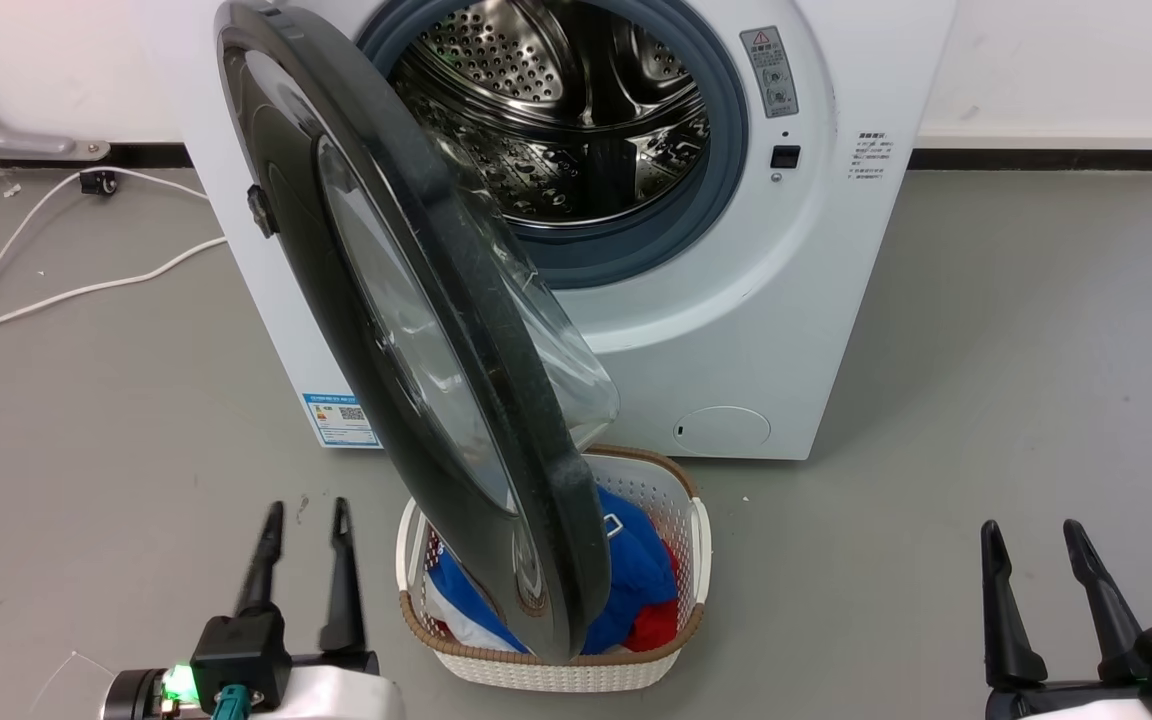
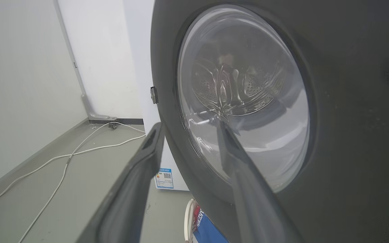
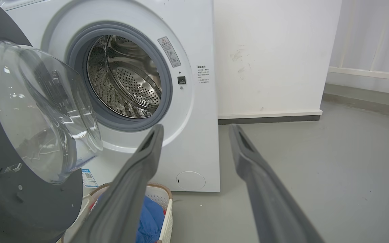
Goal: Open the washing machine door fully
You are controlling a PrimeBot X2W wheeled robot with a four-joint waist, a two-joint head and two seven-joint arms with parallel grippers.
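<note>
- Washing machine door (image 1: 286,230) swung approx halfway out from washing machine (image 1: 736,330), lower rim over laundry basket (image 1: 698,540).
- L gripper (image 1: 308,505): fingers apart, empty, near door's outer face.
- R gripper (image 1: 1031,527): fingers apart, empty, bare floor (image 1: 986,350) around.

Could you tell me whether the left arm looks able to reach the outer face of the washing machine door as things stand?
Probably yes. The left gripper, open, sits beside the outer face of the washing machine door, with bare floor between them and nothing visibly in the way.
</note>
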